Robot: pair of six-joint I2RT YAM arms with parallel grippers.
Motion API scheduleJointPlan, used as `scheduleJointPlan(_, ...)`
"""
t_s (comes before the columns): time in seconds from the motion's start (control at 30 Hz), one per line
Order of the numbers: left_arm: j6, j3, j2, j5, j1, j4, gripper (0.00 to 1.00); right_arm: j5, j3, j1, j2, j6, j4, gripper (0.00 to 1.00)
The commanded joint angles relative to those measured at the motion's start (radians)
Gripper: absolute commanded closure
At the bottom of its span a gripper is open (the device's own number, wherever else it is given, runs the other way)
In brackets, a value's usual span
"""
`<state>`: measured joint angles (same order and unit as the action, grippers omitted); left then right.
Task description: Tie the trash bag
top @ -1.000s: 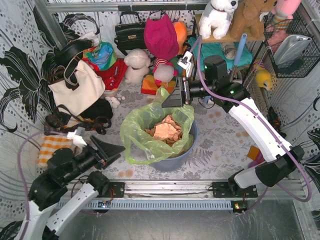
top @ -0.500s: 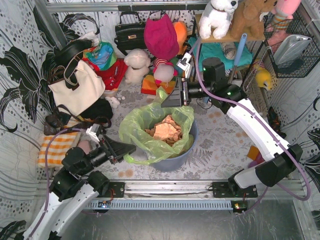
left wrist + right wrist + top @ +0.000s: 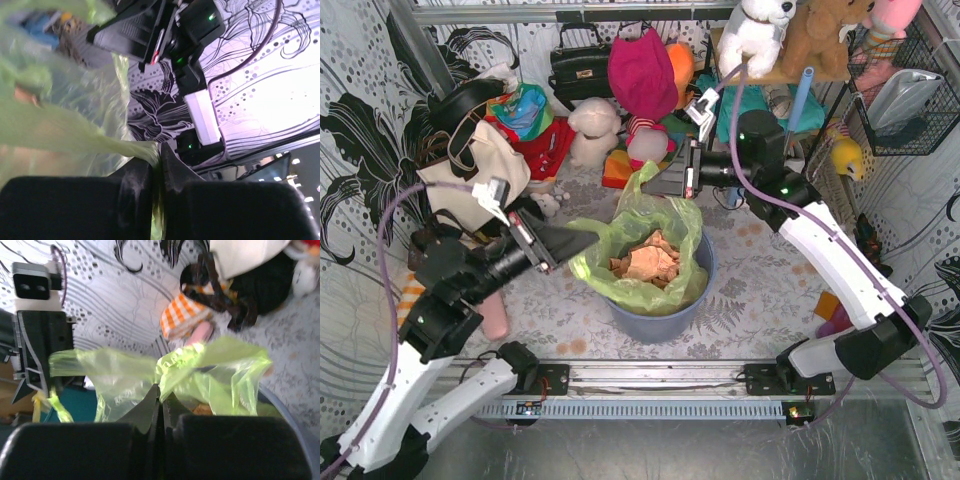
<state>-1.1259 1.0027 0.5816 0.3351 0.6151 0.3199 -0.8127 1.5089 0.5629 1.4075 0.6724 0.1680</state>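
Plastic film, thin, translucent and light green, makes up the trash bag (image 3: 650, 235), which lines the round blue-grey bin (image 3: 665, 318) with its mouth open above the rim. Crumpled tan-brown paper (image 3: 645, 262) lies heaped in the bag inside the bin. The bag's wrinkled rim stands in two peaks, one at the bin's far side and one off the bin's left side.

The right claw (image 3: 653, 188), black and wedge-shaped, is closed on the far peak. Its wrist view shows the two fingers pressed together with a fold of green film pinched between them. The left claw (image 3: 592, 238) is clamped the same way on the left peak, with film stretched taut from the bin to its fingertips.

The white-shelled right arm reaches from the bin's right side up and round behind it, its wrist level and pointing left. The left arm rises left of the bin, its forearm stretched level toward it.

The bin stands on the patterned grey worktop (image 3: 750, 290). A cream tote bag (image 3: 480, 185) with dark straps leans to the left of the bin and beyond it.
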Motion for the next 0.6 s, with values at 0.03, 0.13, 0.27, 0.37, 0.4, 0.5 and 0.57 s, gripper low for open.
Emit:
scheduleJointPlan(0.03,0.273,0.325,0.201,-0.032,0.0,0.009,0.84,0.168,0.105,0.002,-0.101,0.042,-0.122,1.0)
scheduleJointPlan(0.13,0.374,0.534,0.349,-0.045,0.0,0.077,0.85,0.318,0.168,0.002,-0.132,0.001,-0.072,1.0)
scheduleJointPlan(0.27,0.463,0.804,0.523,-0.01,-0.006,0.137,0.85,0.467,0.212,0.002,-0.183,-0.059,-0.064,1.0)
scheduleJointPlan(0.37,0.491,0.977,0.628,0.018,-0.02,0.185,0.85,0.502,0.262,0.002,-0.194,-0.086,-0.068,1.0)
scheduleJointPlan(0.4,0.495,1.028,0.655,0.017,-0.028,0.202,0.85,0.507,0.284,0.002,-0.192,-0.092,-0.064,1.0)
scheduleJointPlan(0.5,0.487,1.105,0.704,0.02,-0.075,0.213,0.85,0.512,0.332,0.002,-0.184,-0.101,-0.056,1.0)
scheduleJointPlan(0.57,0.47,1.109,0.717,0.03,-0.121,0.197,0.85,0.511,0.345,0.002,-0.182,-0.105,-0.055,1.0)
